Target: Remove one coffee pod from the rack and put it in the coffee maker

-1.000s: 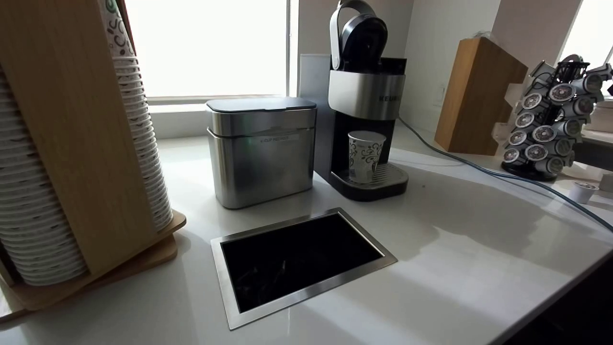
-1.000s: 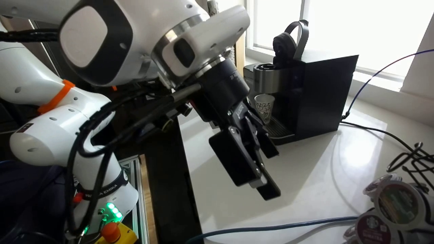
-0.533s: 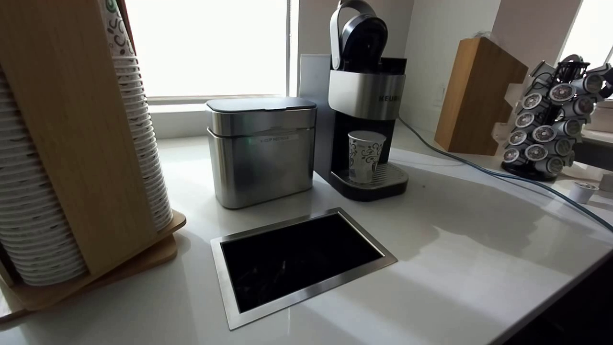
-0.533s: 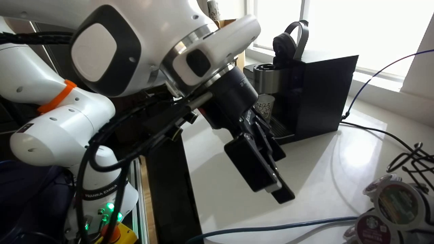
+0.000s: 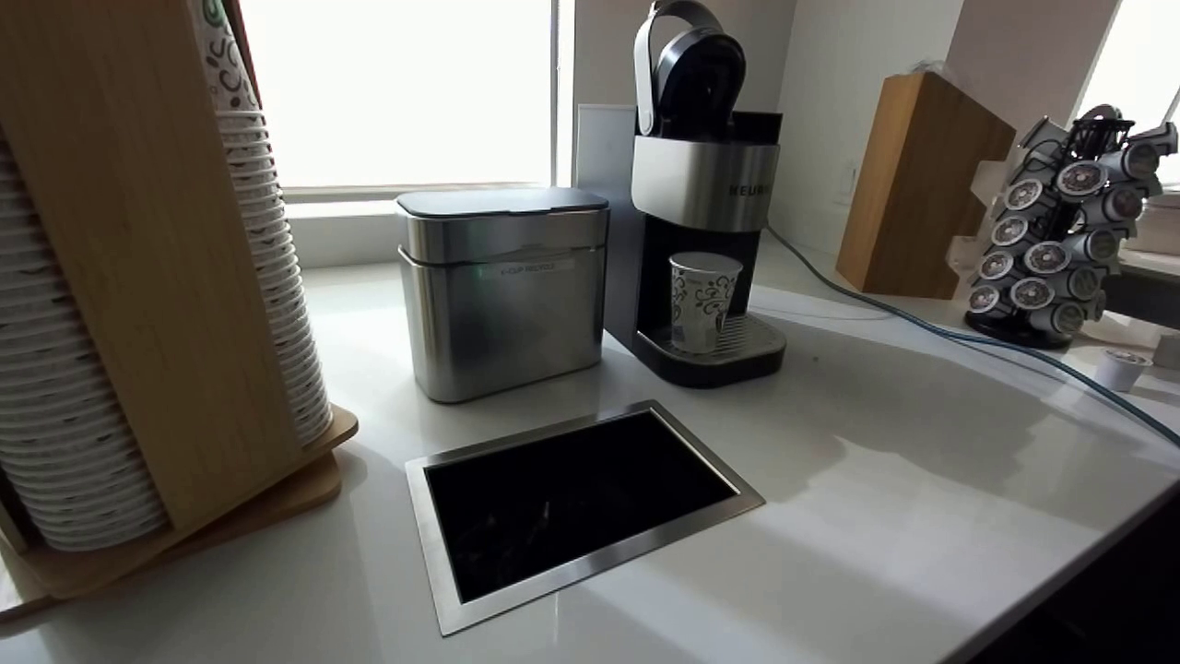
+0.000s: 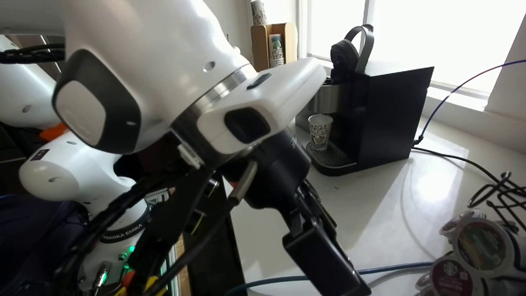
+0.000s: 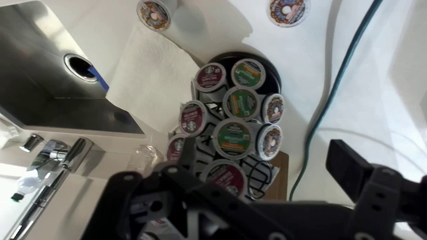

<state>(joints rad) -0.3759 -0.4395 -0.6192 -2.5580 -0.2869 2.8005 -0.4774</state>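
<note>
Coffee pods (image 7: 233, 138) crowd the rack (image 5: 1005, 327) at the far right in an exterior view; the coffee maker (image 5: 705, 180) is to its left, lid (image 5: 702, 81) raised, a paper cup (image 5: 702, 309) on the drip tray (image 5: 761, 337). The gripper (image 7: 262, 155) has its fingers (image 7: 347, 168) wide apart; pods show between them in the wrist view, but whether the fingers touch any I cannot tell. In an exterior view the arm (image 6: 160, 53) is nearer than half a second ago, the gripper lower, and the cup, partly hidden then, shows whole.
</note>
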